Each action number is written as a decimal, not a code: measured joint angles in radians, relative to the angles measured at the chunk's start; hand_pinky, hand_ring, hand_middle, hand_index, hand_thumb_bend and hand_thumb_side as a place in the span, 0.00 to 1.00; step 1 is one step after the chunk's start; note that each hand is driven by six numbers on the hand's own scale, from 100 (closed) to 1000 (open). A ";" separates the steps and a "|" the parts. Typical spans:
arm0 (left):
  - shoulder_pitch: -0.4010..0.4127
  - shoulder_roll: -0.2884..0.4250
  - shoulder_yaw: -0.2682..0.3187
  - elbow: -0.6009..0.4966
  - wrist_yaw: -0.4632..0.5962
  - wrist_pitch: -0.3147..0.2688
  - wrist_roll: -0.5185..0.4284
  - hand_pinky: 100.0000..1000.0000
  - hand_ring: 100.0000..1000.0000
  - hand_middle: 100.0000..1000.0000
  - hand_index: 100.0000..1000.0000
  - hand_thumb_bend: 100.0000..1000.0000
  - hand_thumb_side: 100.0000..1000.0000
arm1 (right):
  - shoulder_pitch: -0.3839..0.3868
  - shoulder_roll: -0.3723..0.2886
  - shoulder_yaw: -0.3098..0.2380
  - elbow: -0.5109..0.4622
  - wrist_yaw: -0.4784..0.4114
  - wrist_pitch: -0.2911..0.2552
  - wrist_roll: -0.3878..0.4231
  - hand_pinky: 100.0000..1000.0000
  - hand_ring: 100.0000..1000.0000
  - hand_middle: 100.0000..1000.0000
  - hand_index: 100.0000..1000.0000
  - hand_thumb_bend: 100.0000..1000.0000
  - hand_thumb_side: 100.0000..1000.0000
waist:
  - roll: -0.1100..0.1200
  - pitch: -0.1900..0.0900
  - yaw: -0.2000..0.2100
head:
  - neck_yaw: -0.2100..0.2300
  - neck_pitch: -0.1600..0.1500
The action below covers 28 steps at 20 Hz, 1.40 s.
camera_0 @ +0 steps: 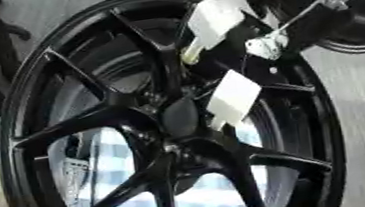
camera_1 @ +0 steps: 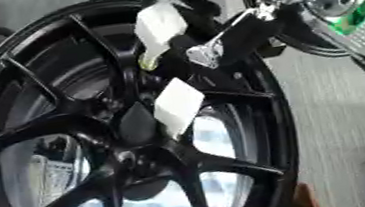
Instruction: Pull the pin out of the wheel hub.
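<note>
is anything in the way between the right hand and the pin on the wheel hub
Nothing visible blocks it. The right hand is already at the wheel hub, its dark fingers right by a white block on the small yellowish pin. Whether they touch it is unclear.

One black wheel [camera_0: 171, 127] fills the scene. Two white blocks sit against it: one [camera_0: 214, 18] at about one o'clock from the hub, the other [camera_0: 234, 97] just at three o'clock. One robot hand [camera_1: 239, 37] reaches in from two o'clock.
</note>
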 measured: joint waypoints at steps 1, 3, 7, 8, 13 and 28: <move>0.003 0.000 0.000 0.000 0.000 0.001 0.000 0.88 0.67 0.59 0.80 0.00 0.71 | 0.002 -0.008 -0.007 0.000 -0.009 -0.001 0.000 0.68 0.30 0.08 0.40 0.00 0.01 | 0.000 -0.003 -0.003 | 0.001 -0.002; 0.006 0.000 0.003 0.000 0.000 0.003 0.002 0.88 0.67 0.59 0.80 0.00 0.71 | 0.008 -0.024 -0.024 0.000 -0.029 -0.006 0.002 0.68 0.30 0.07 0.40 0.00 0.00 | 0.000 -0.008 -0.011 | 0.002 -0.002; 0.011 0.000 0.006 0.000 0.001 0.007 0.002 0.88 0.67 0.59 0.80 0.00 0.70 | 0.033 -0.059 -0.073 0.000 -0.070 -0.023 -0.017 0.69 0.30 0.07 0.41 0.00 0.00 | 0.000 -0.014 -0.021 | 0.003 -0.022; 0.011 0.000 0.006 0.000 0.001 0.008 0.003 0.88 0.66 0.59 0.80 0.00 0.70 | 0.048 -0.073 -0.090 0.000 -0.081 -0.027 -0.026 0.69 0.30 0.07 0.41 0.00 0.00 | 0.000 -0.016 -0.028 | 0.007 -0.027; 0.027 0.000 0.025 0.000 -0.001 0.010 0.017 0.88 0.66 0.59 0.80 0.00 0.69 | 0.157 -0.162 -0.197 0.001 -0.099 -0.005 -0.091 0.70 0.30 0.07 0.41 0.00 0.00 | 0.010 -0.021 -0.087 | 0.046 -0.028; 0.055 -0.018 0.104 0.001 -0.031 -0.008 0.099 0.88 0.66 0.59 0.80 0.00 0.67 | 0.522 -0.090 -0.562 0.282 -0.013 0.169 -0.273 0.86 0.76 0.68 0.77 0.22 0.00 | 0.091 -0.002 -0.236 | 0.185 -0.025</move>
